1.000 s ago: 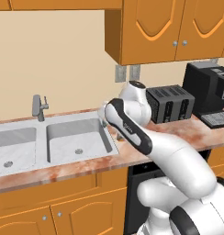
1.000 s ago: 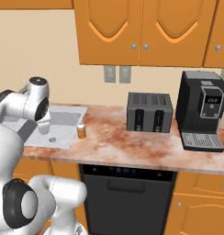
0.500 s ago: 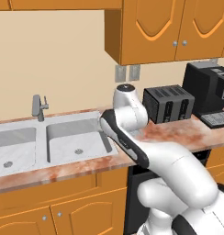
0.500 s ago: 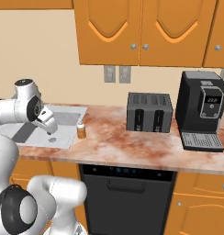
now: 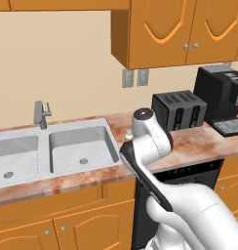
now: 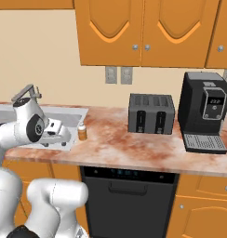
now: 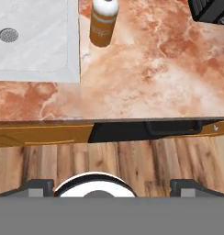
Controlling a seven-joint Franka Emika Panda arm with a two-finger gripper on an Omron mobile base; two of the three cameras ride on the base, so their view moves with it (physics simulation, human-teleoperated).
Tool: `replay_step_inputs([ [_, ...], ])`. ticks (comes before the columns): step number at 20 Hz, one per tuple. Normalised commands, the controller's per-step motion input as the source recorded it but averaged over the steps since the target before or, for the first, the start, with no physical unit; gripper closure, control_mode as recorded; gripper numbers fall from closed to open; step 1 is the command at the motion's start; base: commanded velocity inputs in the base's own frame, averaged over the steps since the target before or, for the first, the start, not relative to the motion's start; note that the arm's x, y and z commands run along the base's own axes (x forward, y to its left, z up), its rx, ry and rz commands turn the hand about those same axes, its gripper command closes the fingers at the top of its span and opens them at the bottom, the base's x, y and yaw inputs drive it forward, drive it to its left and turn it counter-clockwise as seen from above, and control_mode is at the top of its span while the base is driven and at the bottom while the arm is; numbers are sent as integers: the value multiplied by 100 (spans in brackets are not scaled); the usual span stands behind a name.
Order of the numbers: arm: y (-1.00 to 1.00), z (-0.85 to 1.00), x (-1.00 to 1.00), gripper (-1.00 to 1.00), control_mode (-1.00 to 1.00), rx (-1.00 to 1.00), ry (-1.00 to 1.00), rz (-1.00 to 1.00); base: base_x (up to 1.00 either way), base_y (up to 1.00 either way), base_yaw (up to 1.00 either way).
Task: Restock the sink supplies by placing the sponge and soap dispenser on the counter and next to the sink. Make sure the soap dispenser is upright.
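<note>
The soap dispenser (image 7: 103, 23), an amber bottle with a white pump top, stands upright on the marbled counter (image 7: 150, 69) right beside the sink's (image 7: 36, 41) right basin. It is also in the right base view, soap dispenser (image 6: 82, 131), and peeks out behind the arm in the left base view, soap dispenser (image 5: 128, 134). My gripper (image 7: 112, 187) is open with nothing between its fingers. It hovers above the counter's front edge, nearer the front than the bottle and apart from it; gripper (image 6: 57, 136). The sponge is out of view.
A grey faucet (image 5: 41, 114) rises behind the double sink (image 5: 23, 151). A black toaster (image 6: 151, 114) and a black coffee machine (image 6: 203, 111) stand further right on the counter. A dark dishwasher (image 6: 129, 186) sits below, with wooden cabinets overhead.
The arm has folded lower and the hand has drawn back toward the counter's front edge, slightly right. The jaws stay open. The soap dispenser has not moved.
</note>
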Motion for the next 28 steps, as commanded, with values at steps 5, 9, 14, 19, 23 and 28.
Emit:
replay_step_inputs([
  [5,-12,-16,10,-100,-100,-5,-3,13,0,0,0],
  [9,0,0,9,-100,-100,0,3,0,0,0,0],
  [14,0,-1,0,-100,-100,1,2,0,0,0,0],
  [19,3,-4,-25,-100,-100,2,0,1,0,0,0],
  [23,0,0,0,-100,100,0,0,0,-30,59,16],
  [28,0,0,0,-100,100,0,0,0,-36,100,26],
])
